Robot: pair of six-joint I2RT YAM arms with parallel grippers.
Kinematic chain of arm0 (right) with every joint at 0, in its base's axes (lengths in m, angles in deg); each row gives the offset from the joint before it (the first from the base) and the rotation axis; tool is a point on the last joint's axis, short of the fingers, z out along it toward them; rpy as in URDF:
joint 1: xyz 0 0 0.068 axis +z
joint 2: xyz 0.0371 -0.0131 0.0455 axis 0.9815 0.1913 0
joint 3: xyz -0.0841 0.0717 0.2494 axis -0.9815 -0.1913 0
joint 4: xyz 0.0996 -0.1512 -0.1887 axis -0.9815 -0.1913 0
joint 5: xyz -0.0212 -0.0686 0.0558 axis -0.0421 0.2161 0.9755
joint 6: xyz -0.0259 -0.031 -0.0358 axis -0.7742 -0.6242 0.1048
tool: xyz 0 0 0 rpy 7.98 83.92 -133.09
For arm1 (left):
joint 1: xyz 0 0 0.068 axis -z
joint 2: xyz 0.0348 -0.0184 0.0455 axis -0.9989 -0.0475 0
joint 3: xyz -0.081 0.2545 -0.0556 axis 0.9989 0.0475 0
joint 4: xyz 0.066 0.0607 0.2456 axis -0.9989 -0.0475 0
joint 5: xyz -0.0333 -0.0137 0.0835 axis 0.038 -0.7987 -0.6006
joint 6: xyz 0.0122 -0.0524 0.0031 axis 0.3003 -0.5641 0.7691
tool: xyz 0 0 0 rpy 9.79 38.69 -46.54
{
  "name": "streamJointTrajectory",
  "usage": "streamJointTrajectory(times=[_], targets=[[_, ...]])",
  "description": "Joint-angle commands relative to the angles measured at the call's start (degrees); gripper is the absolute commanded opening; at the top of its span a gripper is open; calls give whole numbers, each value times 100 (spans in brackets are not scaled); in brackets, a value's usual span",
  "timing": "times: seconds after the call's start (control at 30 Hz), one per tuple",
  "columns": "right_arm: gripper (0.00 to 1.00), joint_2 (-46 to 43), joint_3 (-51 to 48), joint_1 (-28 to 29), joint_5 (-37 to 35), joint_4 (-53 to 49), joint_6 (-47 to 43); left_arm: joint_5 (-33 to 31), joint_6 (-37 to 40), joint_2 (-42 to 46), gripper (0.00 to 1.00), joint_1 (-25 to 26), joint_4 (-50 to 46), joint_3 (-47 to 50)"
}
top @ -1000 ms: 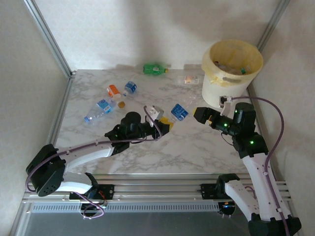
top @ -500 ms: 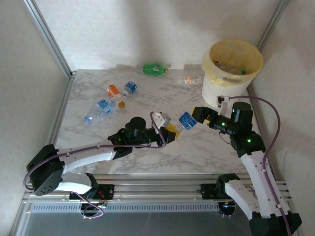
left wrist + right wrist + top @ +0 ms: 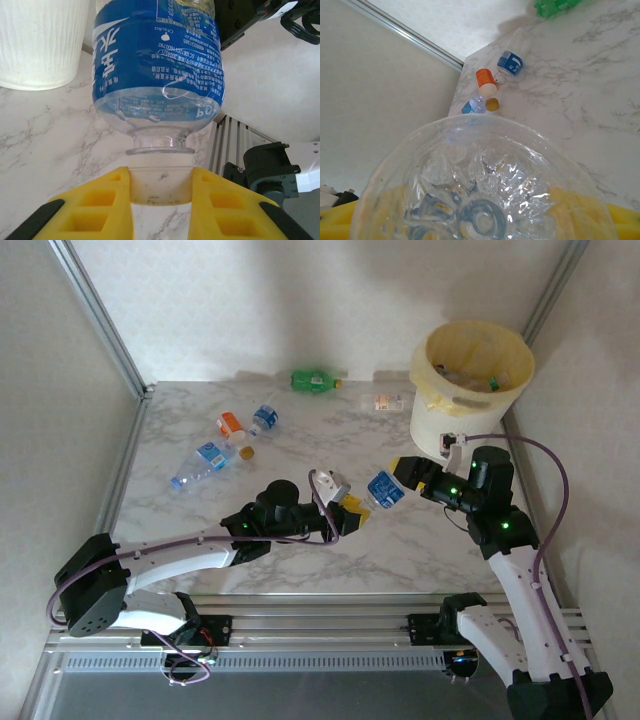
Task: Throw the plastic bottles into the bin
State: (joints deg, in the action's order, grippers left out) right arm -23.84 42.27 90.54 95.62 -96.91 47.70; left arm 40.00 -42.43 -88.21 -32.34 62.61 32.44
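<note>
Bright, even light casts soft shadows, while the close bottle looks blurred, perhaps out of focus.

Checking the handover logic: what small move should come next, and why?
Probably the left gripper should open: its fingers clamp the cap of the blue-labelled bottle, while the right gripper seems to grip its base, nearer the bin.

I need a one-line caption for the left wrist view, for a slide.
Left gripper shut on a blue-labelled bottle, the bin behind it.
</note>
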Motion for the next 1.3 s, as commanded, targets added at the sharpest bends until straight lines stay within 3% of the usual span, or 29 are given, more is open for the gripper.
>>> streamJointTrajectory(times=[0.0,0.13,0.2,0.3,0.43,0.97,1.13,1.27], targets=[[59,26,13,41,49,35,49,26,143,29,16,53,110,-159],[50,12,69,40,48,-12,57,5,159,-22,21,55,105,-168],[48,0,87,42,35,-36,48,-110,150,-17,39,54,113,-151],[46,-3,122,44,-45,-113,1,-297,110,46,82,54,190,-74],[43,-18,199,46,-208,-264,-102,-500,97,163,99,53,253,23],[39,233,1054,38,-1534,-1271,-1199,-1061,232,777,100,35,273,377],[36,280,1481,44,-2714,-1367,-2019,-1403,228,931,100,23,203,441],[36,283,1712,41,-3875,-857,-2796,-1575,176,1035,100,-16,228,550]])
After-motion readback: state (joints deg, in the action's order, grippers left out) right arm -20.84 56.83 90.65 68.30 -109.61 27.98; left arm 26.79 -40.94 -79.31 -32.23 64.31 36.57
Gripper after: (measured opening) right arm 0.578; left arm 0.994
